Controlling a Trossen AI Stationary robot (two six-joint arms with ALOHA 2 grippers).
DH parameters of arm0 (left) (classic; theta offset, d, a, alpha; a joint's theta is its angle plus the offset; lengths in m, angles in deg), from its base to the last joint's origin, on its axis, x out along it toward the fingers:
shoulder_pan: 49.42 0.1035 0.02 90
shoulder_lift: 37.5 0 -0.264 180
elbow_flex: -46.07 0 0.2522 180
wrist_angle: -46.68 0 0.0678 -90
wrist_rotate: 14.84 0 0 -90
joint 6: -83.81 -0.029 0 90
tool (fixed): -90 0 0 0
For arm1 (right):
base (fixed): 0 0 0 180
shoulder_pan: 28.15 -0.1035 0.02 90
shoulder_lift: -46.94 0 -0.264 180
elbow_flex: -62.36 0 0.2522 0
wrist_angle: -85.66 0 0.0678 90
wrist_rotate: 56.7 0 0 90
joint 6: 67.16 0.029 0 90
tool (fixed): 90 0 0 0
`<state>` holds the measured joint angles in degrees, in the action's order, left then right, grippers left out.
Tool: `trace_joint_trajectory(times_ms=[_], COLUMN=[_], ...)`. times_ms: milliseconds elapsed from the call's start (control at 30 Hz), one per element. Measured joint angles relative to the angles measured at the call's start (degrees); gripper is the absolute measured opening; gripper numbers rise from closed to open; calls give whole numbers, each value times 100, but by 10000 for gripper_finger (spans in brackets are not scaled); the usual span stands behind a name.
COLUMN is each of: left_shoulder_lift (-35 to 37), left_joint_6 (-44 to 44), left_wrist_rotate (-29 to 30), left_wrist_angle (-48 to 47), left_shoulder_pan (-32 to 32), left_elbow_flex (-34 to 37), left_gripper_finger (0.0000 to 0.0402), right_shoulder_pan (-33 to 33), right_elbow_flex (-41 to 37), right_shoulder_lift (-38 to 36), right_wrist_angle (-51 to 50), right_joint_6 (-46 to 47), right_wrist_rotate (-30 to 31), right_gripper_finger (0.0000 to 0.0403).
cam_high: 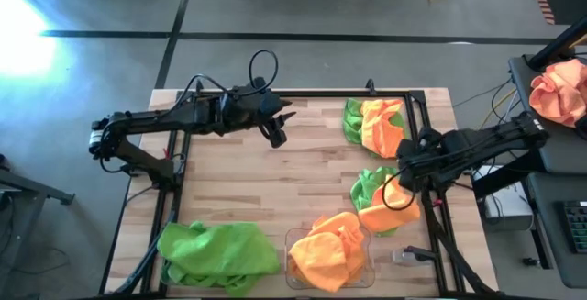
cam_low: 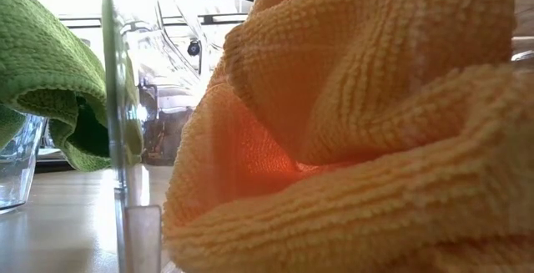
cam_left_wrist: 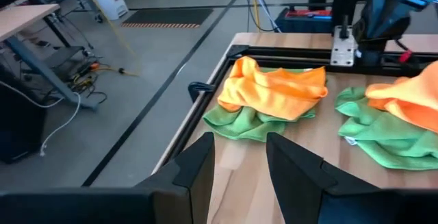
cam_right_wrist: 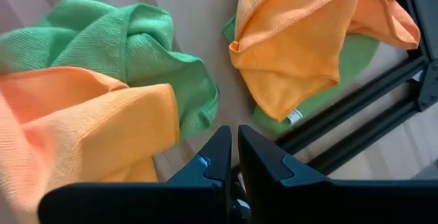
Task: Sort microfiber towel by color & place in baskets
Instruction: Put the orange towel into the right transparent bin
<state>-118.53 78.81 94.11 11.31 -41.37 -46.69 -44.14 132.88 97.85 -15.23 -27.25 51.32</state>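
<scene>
While the arms hung above the bench (cam_high: pixel 275 176):
Right fingers (cam_right_wrist: pixel 233 157): together, empty, orange towel (cam_right_wrist: pixel 89 125) just beside.
Left fingers (cam_left_wrist: pixel 236 162): apart, empty.

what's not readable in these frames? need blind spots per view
- Low view: an orange towel pressed close to the lens hides nearly all the table and both arms.
- High view: the baskets' insides are buried under towels; the green pile hides its basket completely.
- High view: how many towels sit in each heap; folds overlap.
- Right wrist view: the right gripper is shut; towels run off the frame edge.
</scene>
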Motion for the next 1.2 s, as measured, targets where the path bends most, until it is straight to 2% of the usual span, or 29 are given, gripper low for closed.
trace_joint_trajectory(times_ms=[267,533,600,700,1000,1100,1200], left_shoulder_lift=[0,0,0,0,0,0,0], left_joint_6=[-48,-47,-49,-55,-265,-265,-308], left_wrist_rotate=[5,17,17,17,19,19,17], left_wrist_angle=[-7,-36,-36,-35,-34,-37,-59], left_shoulder_pan=[150,303,313,311,350,371,381], left_elbow_flex=[2,4,4,4,6,4,7], left_gripper_finger=[118,118,118,118,118,118,118], right_shoulder_pan=[0,2,7,7,0,-1,-38], right_elbow_flex=[335,525,551,607,722,736,695], right_shoulder_lift=[544,882,958,1037,1070,1069,1068], right_wrist_angle=[-47,-281,-299,-289,-208,-101,104], right_joint_6=[-405,-649,-649,-675,-646,-530,-360], right_wrist_rotate=[171,1445,1479,1052,-1221,-1547,-1549], right_gripper_finger=[22,22,22,22,22,22,22])
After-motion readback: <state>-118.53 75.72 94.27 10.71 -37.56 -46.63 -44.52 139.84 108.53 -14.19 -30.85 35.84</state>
